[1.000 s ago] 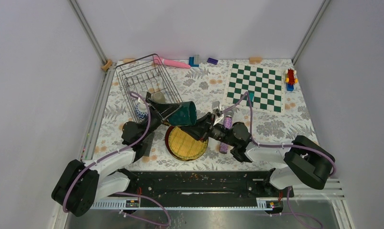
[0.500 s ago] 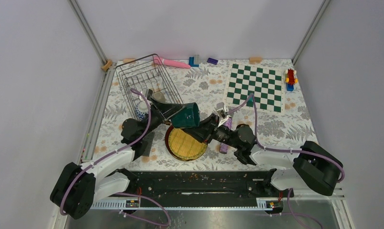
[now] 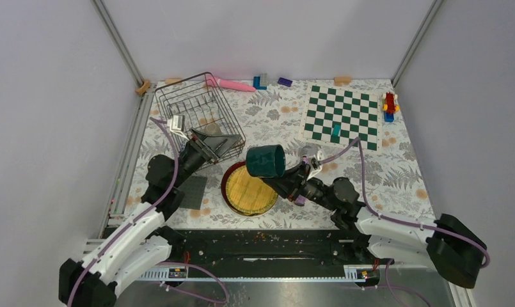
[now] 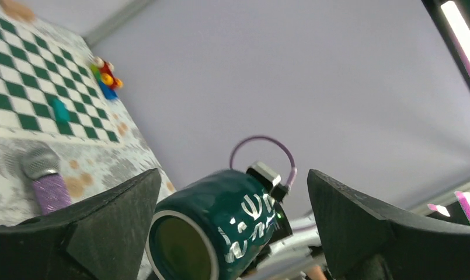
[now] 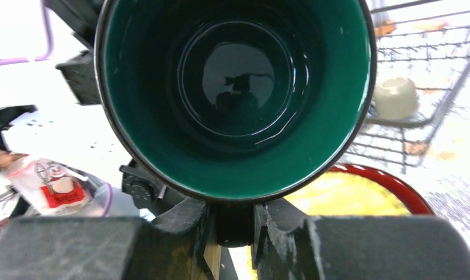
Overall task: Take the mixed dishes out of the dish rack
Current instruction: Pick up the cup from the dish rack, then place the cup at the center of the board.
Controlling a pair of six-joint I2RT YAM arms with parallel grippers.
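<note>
The dark teal mug point(image 3: 265, 160) hangs tilted above the yellow woven-look plate point(image 3: 250, 192), which lies in the dark red-rimmed cream plate point(image 3: 225, 189). My right gripper point(image 3: 283, 178) is shut on the mug's handle; in the right wrist view point(image 5: 235, 224) the mug's mouth point(image 5: 235, 87) faces the camera. My left gripper point(image 3: 231, 142) is open and empty by the front right corner of the dish rack point(image 3: 197, 109); in its wrist view point(image 4: 233, 172) the mug point(image 4: 220, 227) sits apart from both fingers. A small greyish cup point(image 3: 211, 130) stands in the rack. The bowl and the green plate are hidden.
A flat grey mat point(image 3: 192, 192) lies left of the plates. The purple glitter cylinder point(image 3: 299, 199) is mostly hidden under my right arm. A green chessboard point(image 3: 343, 117) lies at the back right, with a pink object point(image 3: 232, 84) and small blocks along the back edge.
My left gripper let go of the teal mug and rose a little. My right gripper now holds the mug alone and has carried it a little to the right.
</note>
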